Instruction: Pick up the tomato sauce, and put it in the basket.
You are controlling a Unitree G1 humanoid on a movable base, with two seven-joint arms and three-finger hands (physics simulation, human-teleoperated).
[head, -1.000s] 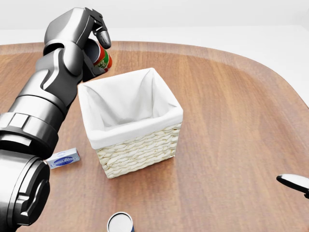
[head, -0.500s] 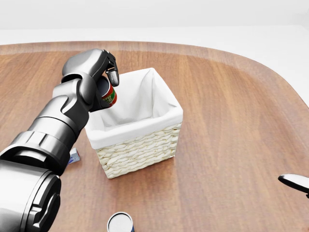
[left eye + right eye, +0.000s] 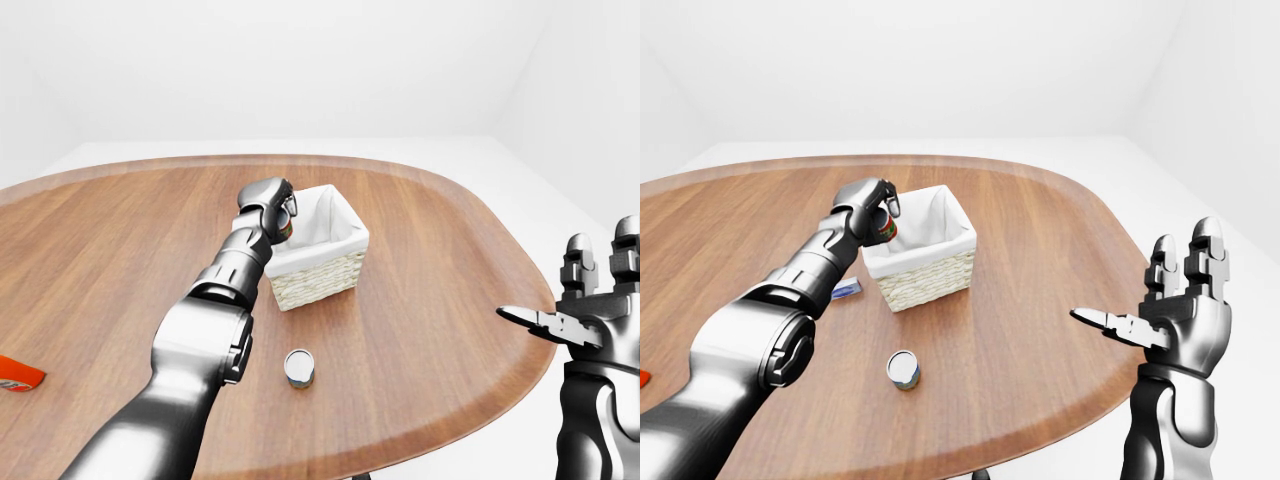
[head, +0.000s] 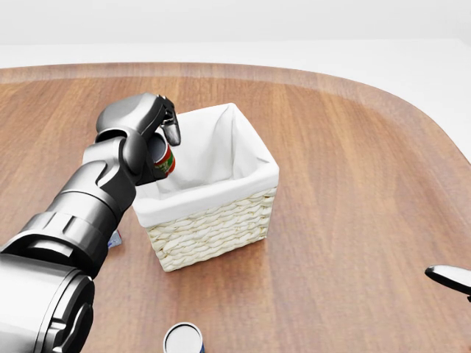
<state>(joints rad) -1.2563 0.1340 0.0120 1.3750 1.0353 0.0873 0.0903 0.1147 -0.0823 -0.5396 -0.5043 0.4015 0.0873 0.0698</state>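
The tomato sauce can [image 4: 163,157], red with a green band, is held in my left hand [image 4: 156,136], whose fingers are shut round it. Hand and can hang over the left rim of the wicker basket [image 4: 221,220] with its white cloth lining, near the middle of the head view. Much of the can is hidden by the fingers. My right hand [image 3: 1175,305] stands open, palm flat, far to the right, off the table's edge and holding nothing.
A round tin [image 4: 182,339] stands upright below the basket in the head view. A small blue and white packet [image 3: 846,290] lies left of the basket, mostly hidden by my left arm. A red item [image 3: 18,372] rests at the table's left edge.
My left hand has carried the can from the upper left down and right to the basket's left rim. In the last half second it barely shifted. The right hand stayed put.
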